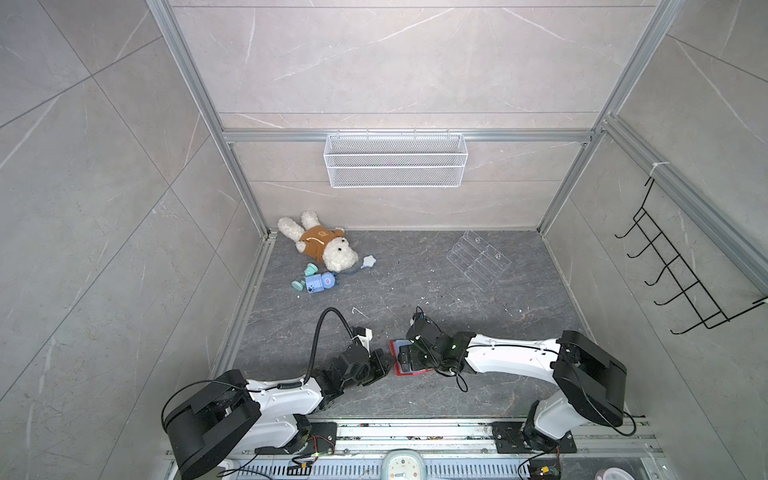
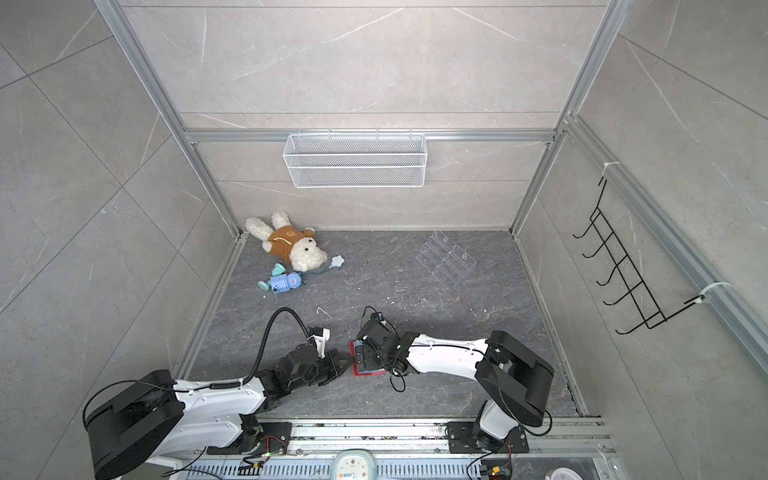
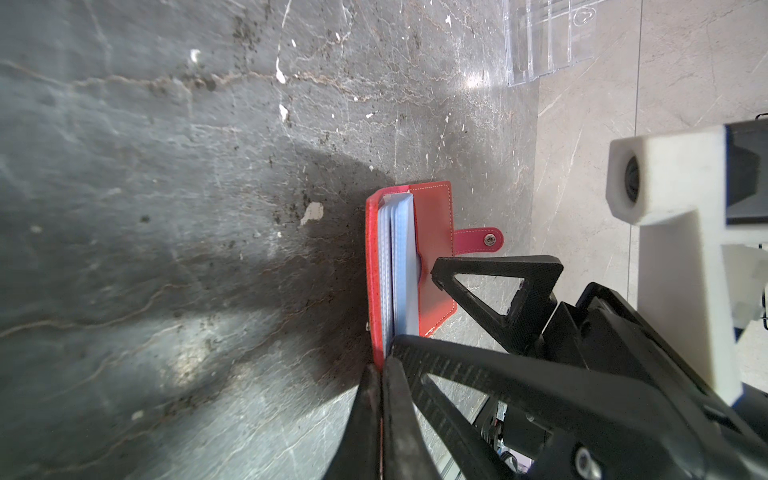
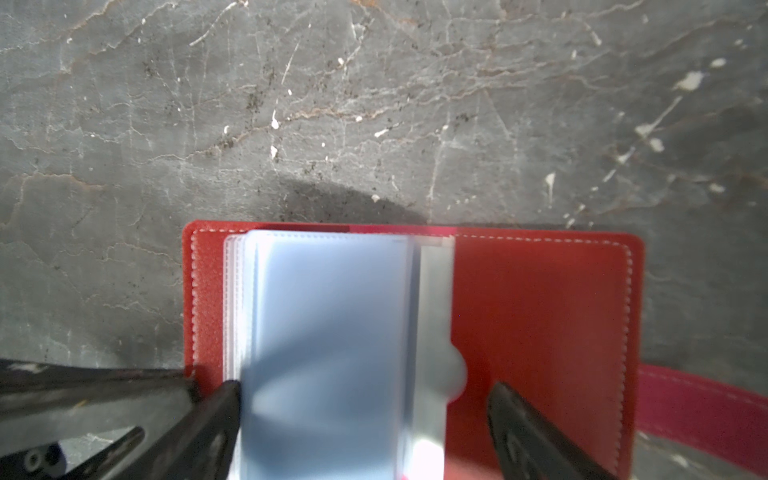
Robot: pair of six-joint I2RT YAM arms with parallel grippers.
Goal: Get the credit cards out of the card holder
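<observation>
**Open red card holder pinned near the front of a dark stone-look tabletop**

The dark grey, veined tabletop (image 1: 415, 291) is scuffed and dotted with white specks. Pale grey tile-patterned walls in an aluminium frame close it in. A white mesh basket (image 1: 395, 160) hangs on the back rail and a black hook rack (image 1: 681, 266) on the right wall. In the far left corner lies a plush dog (image 1: 320, 245), with a small blue toy (image 1: 316, 282) just beside it. A clear acrylic stand (image 1: 478, 259) sits far right, well apart from both.

The card holder (image 4: 540, 311) lies open near the front middle of the tabletop, between the two arms. Its pale blue sleeves (image 4: 332, 332) are fanned up from the spine, and its snap strap tab (image 3: 478, 241) sticks out past one cover.

The left gripper (image 3: 380, 370) is clamped tight on the edge of the other red cover. The right gripper (image 4: 365, 399) hangs low over the holder, its jaws spread wide to either side of the sleeves and gripping nothing.
</observation>
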